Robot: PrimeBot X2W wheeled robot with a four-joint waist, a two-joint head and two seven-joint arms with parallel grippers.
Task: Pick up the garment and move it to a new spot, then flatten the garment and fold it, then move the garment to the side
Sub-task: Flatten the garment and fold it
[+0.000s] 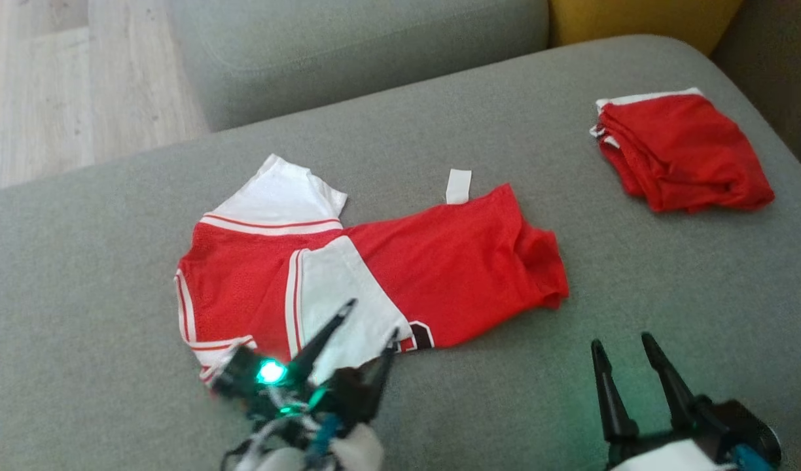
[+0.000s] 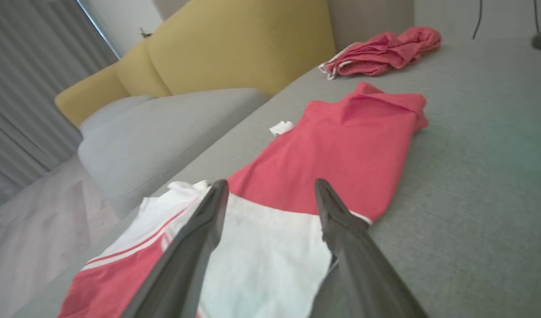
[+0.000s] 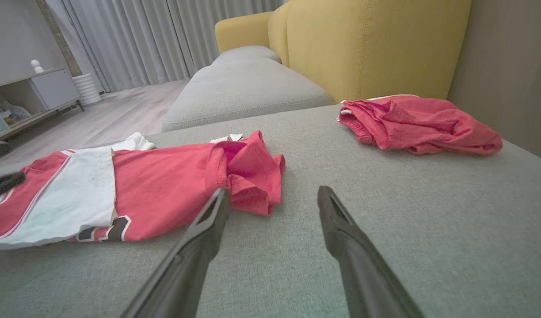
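Note:
A red and white jersey [image 1: 400,268] lies partly folded lengthwise on the grey sofa seat [image 1: 636,261], white sleeves to the left and a white tag at its far edge. The same jersey [image 2: 341,141] stretches away in the left wrist view, and in the right wrist view the jersey [image 3: 164,185] lies at the left. My left gripper [image 1: 372,318] hovers open over the jersey's near white panel, nothing between its fingers [image 2: 208,212]. My right gripper [image 1: 621,341] stands open over bare cushion to the right of the jersey's hem, fingers [image 3: 337,216] empty.
A second red garment [image 1: 682,154] lies bunched at the far right of the seat. A grey cushion [image 1: 355,52] and a yellow backrest [image 1: 642,19] stand behind. Wooden floor [image 1: 60,85] drops away at the far left. A cabinet [image 3: 32,92] and curtains stand across the room.

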